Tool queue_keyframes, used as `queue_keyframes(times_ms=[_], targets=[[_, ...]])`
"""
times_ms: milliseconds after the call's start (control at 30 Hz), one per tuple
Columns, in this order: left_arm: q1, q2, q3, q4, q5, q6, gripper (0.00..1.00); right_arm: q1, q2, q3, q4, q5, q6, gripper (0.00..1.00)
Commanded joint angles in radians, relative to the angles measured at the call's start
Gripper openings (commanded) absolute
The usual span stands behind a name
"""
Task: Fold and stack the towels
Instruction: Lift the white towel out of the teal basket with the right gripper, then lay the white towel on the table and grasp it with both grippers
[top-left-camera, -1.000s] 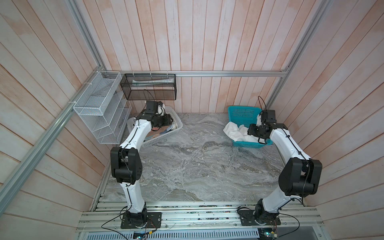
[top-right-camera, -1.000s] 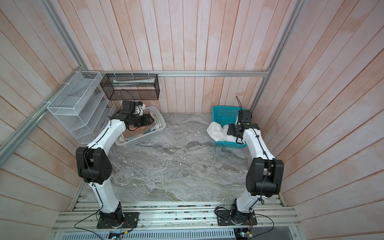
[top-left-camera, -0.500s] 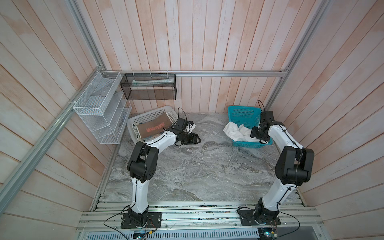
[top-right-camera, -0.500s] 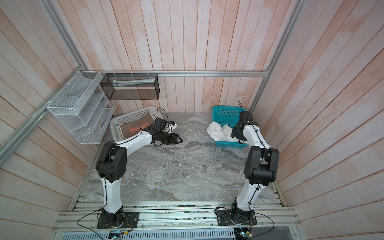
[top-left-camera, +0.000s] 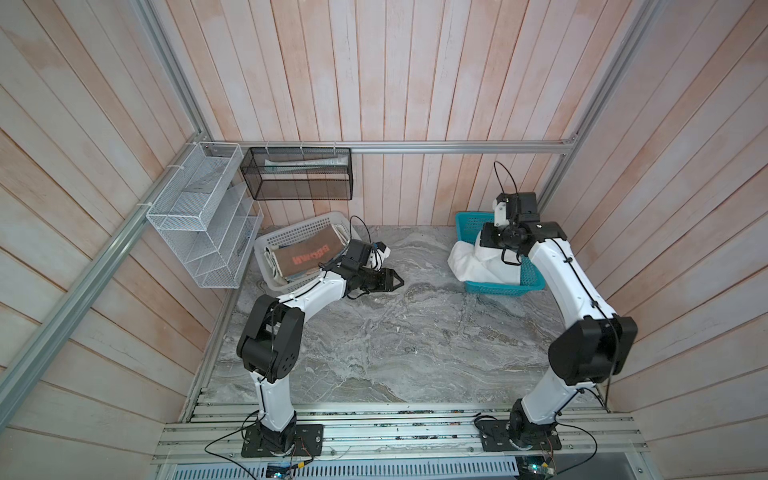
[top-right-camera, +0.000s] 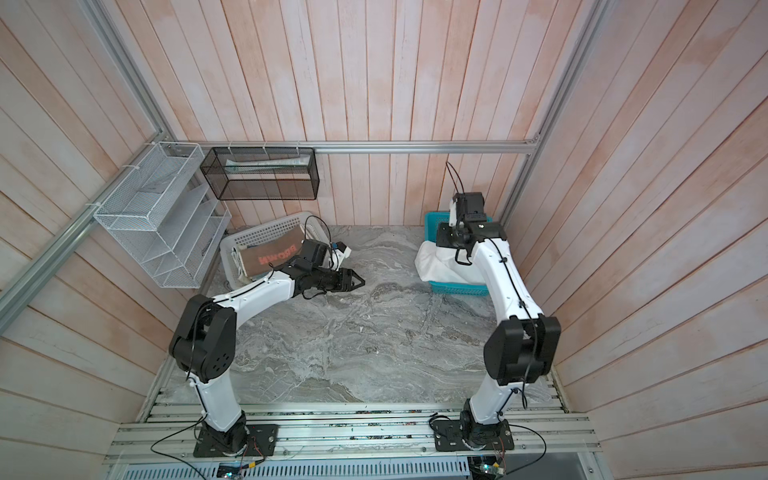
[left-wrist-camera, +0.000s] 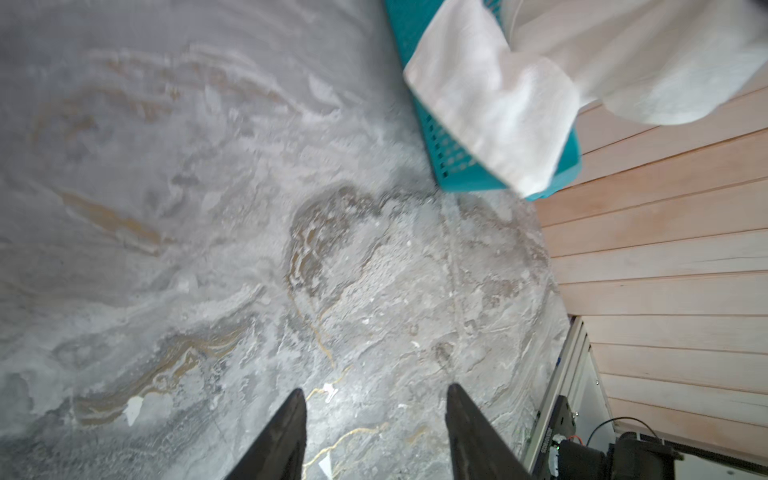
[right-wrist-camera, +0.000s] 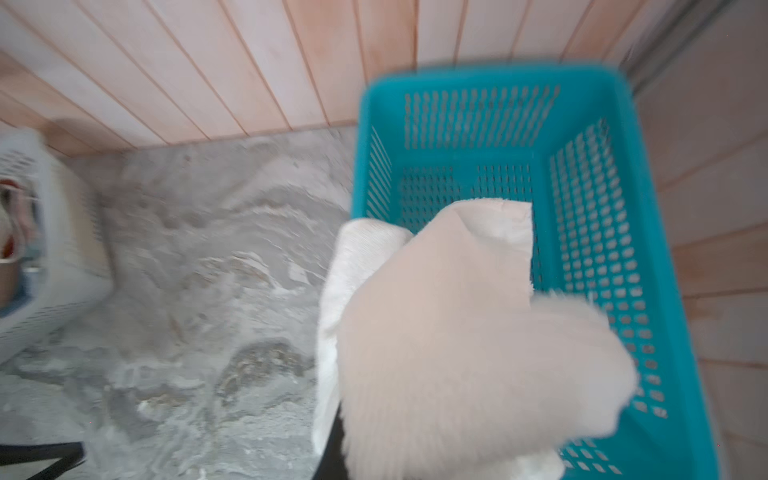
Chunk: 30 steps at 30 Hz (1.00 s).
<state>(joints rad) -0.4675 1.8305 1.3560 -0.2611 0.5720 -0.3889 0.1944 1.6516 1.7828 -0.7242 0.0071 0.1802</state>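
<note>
The white towel (top-left-camera: 482, 268) lies mostly in the teal basket (top-left-camera: 500, 287) at the far right of the marble table (top-left-camera: 415, 332). In both top views most of it is inside the basket, with only a part hanging over the left rim, while its upper part rises in a bunch to my right gripper (top-left-camera: 487, 240). I have that gripper's jaws pressed together on the cloth. In the right wrist view the towel (right-wrist-camera: 436, 332) fills the space straight in front of the camera and hides my fingertips, with the basket's (right-wrist-camera: 478, 83) perforated walls and floor showing behind it

My left gripper (top-left-camera: 400, 281) hangs low over the marble, just beside the white basket (top-left-camera: 291, 237) and well apart from the teal one, pointing across the table toward it. Its jaws stand about halfway apart with nothing between them. In the left wrist view the two dark fingers (left-wrist-camera: 286, 432) frame only stone, and beyond them the white towel (left-wrist-camera: 490, 112) drapes over a corner of the teal basket (left-wrist-camera: 449, 153)

The other towels sit in the white basket at the far left of the table. A brown towel (top-left-camera: 311, 255) with orange lettering lies folded on top, and a pale cloth (top-left-camera: 272, 266) is folded against its left edge. I cannot tell what lies under them
</note>
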Motion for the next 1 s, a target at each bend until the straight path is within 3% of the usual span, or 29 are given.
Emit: queue_keyframes(times_ms=[0, 133, 267, 300, 367, 400, 467, 700, 867, 967], targets=[[0.003, -0.1, -0.004, 0.056, -0.023, 0.002, 0.55, 0.193, -0.122, 0.109, -0.034, 0.168, -0.017, 0.0], [0.004, -0.203, -0.041, 0.083, -0.072, -0.011, 0.55, 0.399, -0.136, 0.184, -0.047, 0.222, 0.002, 0.0], [0.007, -0.294, -0.138, 0.076, -0.158, -0.036, 0.55, 0.442, -0.149, 0.003, 0.038, 0.076, 0.056, 0.0], [0.01, -0.314, -0.175, 0.07, -0.182, -0.048, 0.55, 0.442, -0.154, -0.083, 0.083, 0.027, 0.068, 0.04], [0.019, -0.344, -0.246, 0.062, -0.208, -0.065, 0.55, 0.44, -0.15, -0.223, 0.144, -0.046, 0.099, 0.32], [0.022, -0.357, -0.284, 0.052, -0.223, -0.077, 0.55, 0.441, -0.139, -0.271, 0.147, -0.064, 0.117, 0.41], [0.03, -0.375, -0.348, 0.039, -0.239, -0.093, 0.55, 0.44, -0.123, -0.319, 0.12, -0.085, 0.137, 0.48], [0.038, -0.363, -0.481, 0.049, -0.268, -0.144, 0.56, 0.416, -0.184, -0.549, 0.172, -0.087, 0.185, 0.49], [0.041, -0.235, -0.416, 0.055, -0.252, -0.136, 0.56, 0.373, -0.157, -0.703, 0.31, -0.181, 0.233, 0.49], [0.031, -0.118, -0.343, 0.075, -0.216, -0.126, 0.55, 0.368, -0.085, -0.715, 0.314, -0.167, 0.201, 0.49]])
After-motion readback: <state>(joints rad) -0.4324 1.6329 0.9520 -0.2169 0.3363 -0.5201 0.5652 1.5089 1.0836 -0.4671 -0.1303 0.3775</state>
